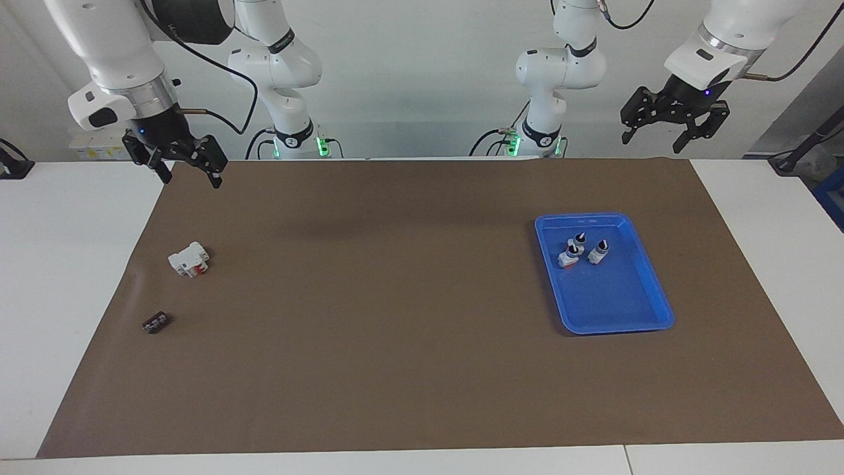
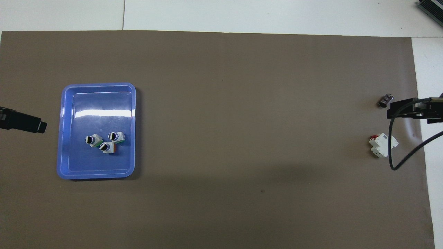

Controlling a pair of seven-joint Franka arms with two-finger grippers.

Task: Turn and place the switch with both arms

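Observation:
The switch with the green block stands in the blue tray toward the left arm's end of the table, knob up. It also shows in the facing view. Two similar switches stand right beside it. My left gripper hangs open and empty, high over the middle of the mat's left end, close beside the tray. My right gripper hangs open and empty over the middle of the mat's right end.
A white-and-red blocky part lies on the brown mat toward the right arm's end. A small black part lies farther from the robots than it. A cable hangs from the right arm.

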